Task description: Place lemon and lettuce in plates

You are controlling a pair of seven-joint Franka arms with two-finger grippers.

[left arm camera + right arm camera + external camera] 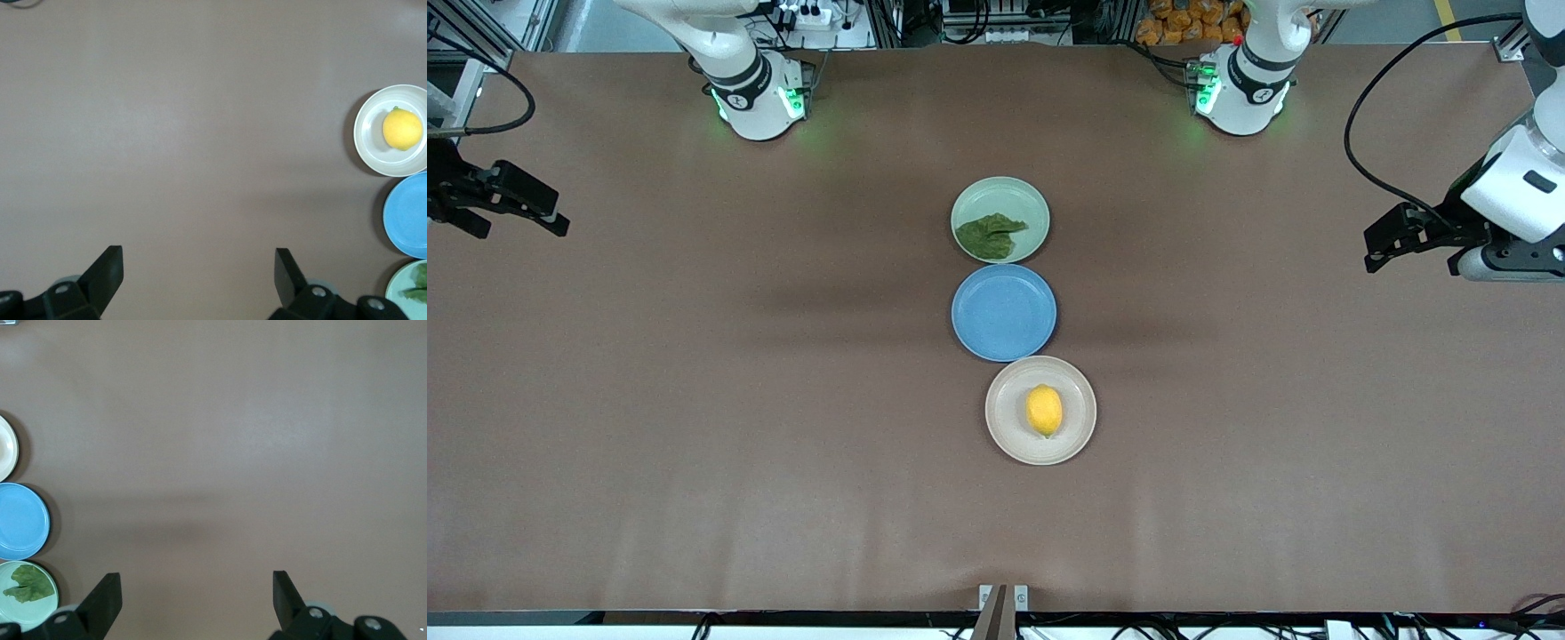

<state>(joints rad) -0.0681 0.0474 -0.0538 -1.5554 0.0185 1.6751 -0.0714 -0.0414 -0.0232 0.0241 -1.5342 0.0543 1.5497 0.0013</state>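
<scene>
Brown matte tabletop [694, 400] fills the scene, with three round plates lined up touching at its middle. Over the right arm's end of the table the right gripper [516, 203] hangs straight down, clear of everything, its black fingers [107, 597] spread wide with only bare table between them. At the centre, the dark green wrinkly lettuce leaf [989, 234] lies in the pale mint green plate [1000, 219]; a blue round plate [1004, 312] sits nearer the front camera, and nearer again the small oval yellow lemon [1044, 410] rests in the beige-cream plate [1040, 410]. Over the left arm's end the left gripper [1392, 240] waits, wrist bent, fingers [107, 270] likewise wide apart, holding nothing.
</scene>
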